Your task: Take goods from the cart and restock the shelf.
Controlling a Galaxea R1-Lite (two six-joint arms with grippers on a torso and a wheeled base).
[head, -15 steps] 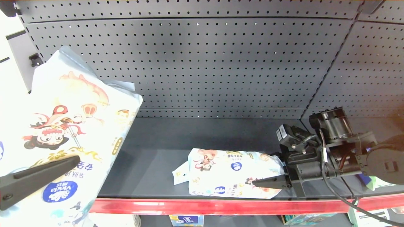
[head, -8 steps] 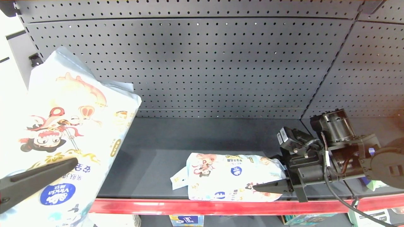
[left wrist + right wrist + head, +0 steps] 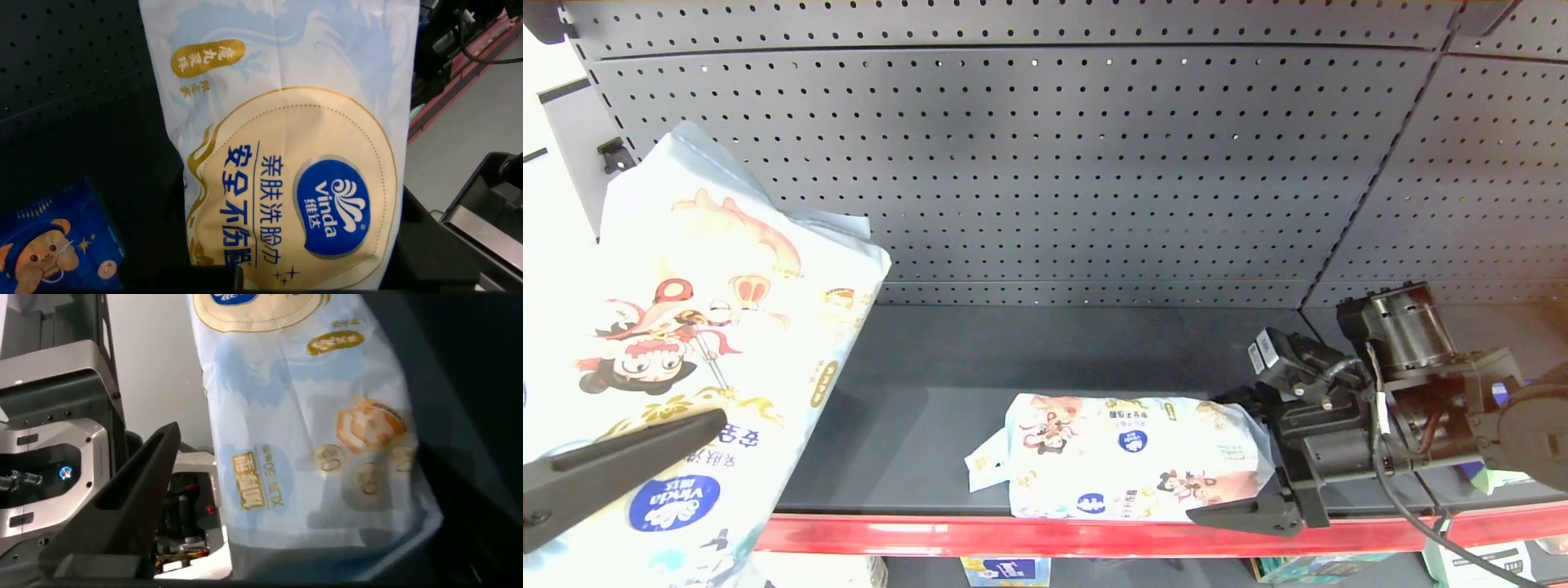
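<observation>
we see the left gripper clamped on a large white pack with cartoon print, held upright and off the shelf deck at its left end, in front of the pegboard back. a smaller pack lies flat on the deck, right at the red front edge. the right gripper sits at that pack's right end with its fingers spread apart: the near finger is off the wrapper, over the red edge.
</observation>
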